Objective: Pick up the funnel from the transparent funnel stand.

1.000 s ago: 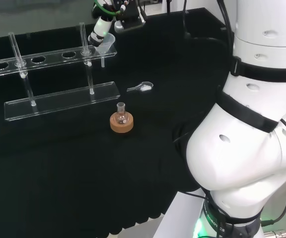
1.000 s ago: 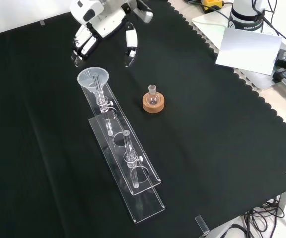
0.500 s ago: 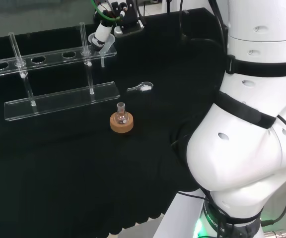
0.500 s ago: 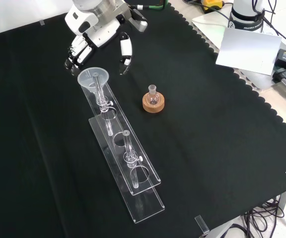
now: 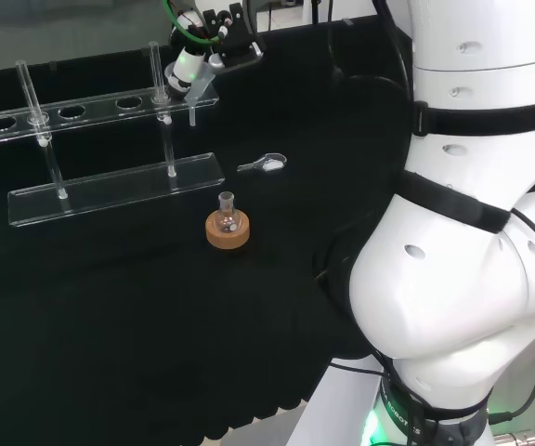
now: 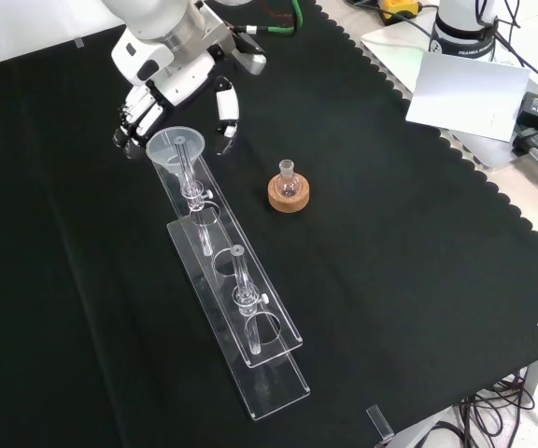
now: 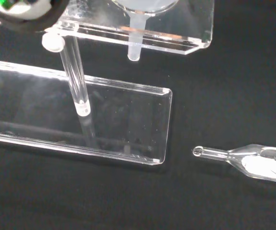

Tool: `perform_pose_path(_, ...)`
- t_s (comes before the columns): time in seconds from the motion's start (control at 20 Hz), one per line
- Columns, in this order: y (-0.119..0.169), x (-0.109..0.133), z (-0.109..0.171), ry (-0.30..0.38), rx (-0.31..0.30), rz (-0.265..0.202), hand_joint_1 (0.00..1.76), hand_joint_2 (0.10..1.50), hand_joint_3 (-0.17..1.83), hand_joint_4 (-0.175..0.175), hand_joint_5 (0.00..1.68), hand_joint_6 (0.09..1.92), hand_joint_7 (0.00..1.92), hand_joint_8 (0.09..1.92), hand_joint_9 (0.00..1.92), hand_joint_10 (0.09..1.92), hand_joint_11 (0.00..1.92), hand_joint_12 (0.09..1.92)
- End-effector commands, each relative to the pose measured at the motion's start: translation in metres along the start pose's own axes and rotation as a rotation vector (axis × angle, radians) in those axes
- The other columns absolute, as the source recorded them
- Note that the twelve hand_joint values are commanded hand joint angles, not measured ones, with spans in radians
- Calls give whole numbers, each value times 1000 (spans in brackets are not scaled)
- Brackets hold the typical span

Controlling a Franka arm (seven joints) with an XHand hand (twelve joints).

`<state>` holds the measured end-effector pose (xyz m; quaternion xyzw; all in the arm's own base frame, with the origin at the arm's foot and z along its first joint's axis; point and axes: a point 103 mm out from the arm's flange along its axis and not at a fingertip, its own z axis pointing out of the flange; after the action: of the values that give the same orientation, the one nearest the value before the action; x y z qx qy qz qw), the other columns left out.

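Observation:
The clear funnel sits in the end hole of the transparent stand, its stem poking down through the upper shelf. My hand hovers just behind and above the funnel, open. Its fingers reach down on one side of the funnel's rim and the thumb on the other, touching nothing that I can see. In the head view the hand covers most of the funnel at the stand's right end.
A small round flask on a cork ring stands right of the stand in the front view. A glass spoon with white powder lies on the cloth near the stand's base plate. Two upright clear posts rise from the stand.
The hand has come down and to the left in the front view, closing in on the funnel until fingers and thumb straddle its rim. The funnel has not moved.

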<state>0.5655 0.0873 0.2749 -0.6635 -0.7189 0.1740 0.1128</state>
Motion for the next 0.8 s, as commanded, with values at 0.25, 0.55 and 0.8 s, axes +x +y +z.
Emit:
perform_pose_path(0.25, 11, 3, 6, -27, 25, -9, 747, 572, 575, -18, 97, 87, 0, 366, 161, 869, 399, 1466)
perform_pose_path(0.55, 14, 7, 10, -44, 42, -7, 746, 576, 584, -22, 157, 87, 4, 613, 230, 832, 419, 1440)
perform_pose_path(0.8, 17, 7, 12, -51, 43, 1, 747, 600, 587, -27, 233, 87, 76, 715, 345, 776, 446, 1417)
